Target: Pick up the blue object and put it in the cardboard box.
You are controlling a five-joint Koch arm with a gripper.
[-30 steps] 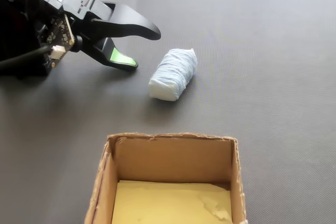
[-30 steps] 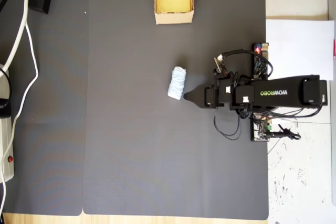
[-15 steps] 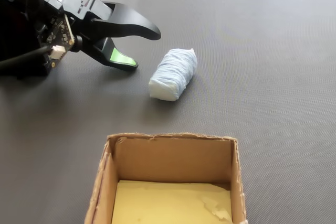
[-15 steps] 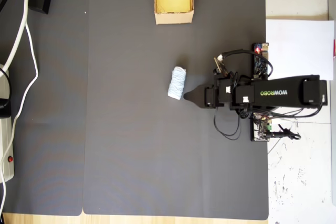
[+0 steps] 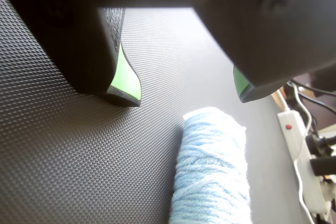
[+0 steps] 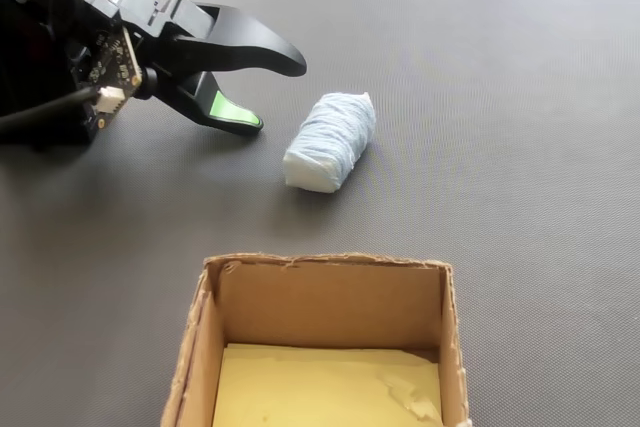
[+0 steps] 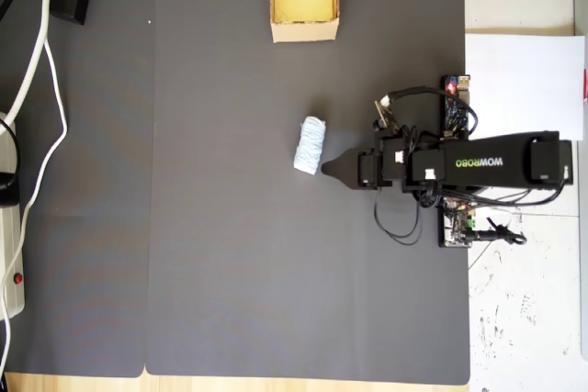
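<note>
The jaws [image 6: 272, 94] stand apart and hold nothing: in the fixed view the long black upper jaw reaches out over the shorter lower one with its green pad, a clear gap between their tips. In the wrist view the same two tips show, each edged in green, hanging just above the dark textured mat [image 5: 63, 156].

The blue object [image 6: 331, 141], a pale blue wound bundle, lies on the mat just beyond the jaw tips and not between them. In the wrist view only its near end and part of its length show; the rest is cut off by the bottom edge. From overhead the arm's body hides the opening of the jaws, so only a single dark point appears close beside the bundle.

The cardboard box [image 7: 303, 30] sits well apart from the jaws, at the mat's far edge in the overhead view. In the fixed view its lower part is cut off by the frame; the yellowish floor inside is bare.

A white power strip [image 5: 304, 166] lies past the mat's edge in the wrist view, partly blurred.
</note>
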